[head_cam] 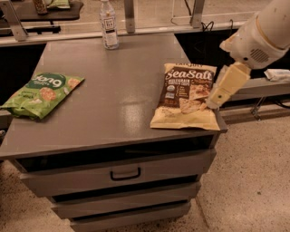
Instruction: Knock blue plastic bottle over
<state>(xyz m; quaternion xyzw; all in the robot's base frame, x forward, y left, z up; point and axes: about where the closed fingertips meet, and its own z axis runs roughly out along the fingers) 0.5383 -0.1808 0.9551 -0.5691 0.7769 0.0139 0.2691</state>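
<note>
The blue plastic bottle [108, 25] is small and clear with a white label. It stands upright at the far edge of the grey cabinet top [113, 77], left of centre. My gripper [216, 97] hangs from the white arm [260, 34] at the right. It points down and left at the cabinet's right edge, beside the lower right of the Sea Salt bag [186, 95]. The gripper is far from the bottle, to its right and nearer the camera.
A green snack bag [43, 93] lies at the left edge of the cabinet top. Drawers with a handle [125, 173] are below. A rail and metal posts [130, 13] run behind the bottle. A shelf [263, 86] sits to the right, behind the arm.
</note>
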